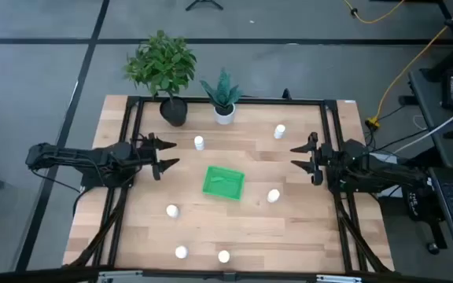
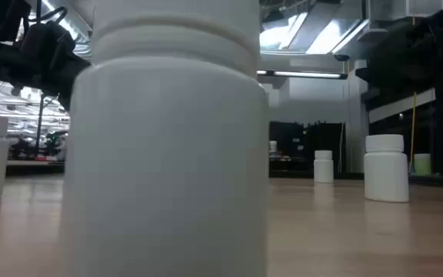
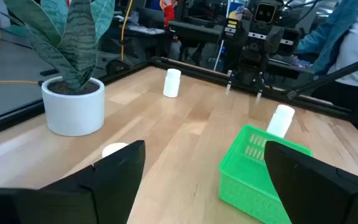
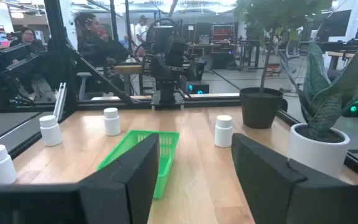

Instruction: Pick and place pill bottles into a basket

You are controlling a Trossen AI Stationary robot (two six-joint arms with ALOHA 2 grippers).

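Observation:
The green basket [image 1: 223, 182] sits mid-table; it also shows in the left wrist view [image 3: 260, 168] and the right wrist view [image 4: 145, 155]. Six white pill bottles stand upright on the table around it: two on the far side [image 1: 199, 142] [image 1: 279, 131], one to the basket's right [image 1: 273, 196], one near left [image 1: 171, 211], and two by the near edge [image 1: 181, 252] [image 1: 223, 256]. One of them fills the low view [image 2: 168, 138]. My left gripper [image 1: 171, 154] is open and empty, left of the basket. My right gripper [image 1: 296, 155] is open and empty, right of it.
A dark pot with a leafy plant [image 1: 173, 110] and a white pot with a spiky plant [image 1: 224, 112] stand at the table's far edge. A black frame rail [image 1: 226, 100] runs round the table. People sit beyond the table in the right wrist view [image 4: 98, 37].

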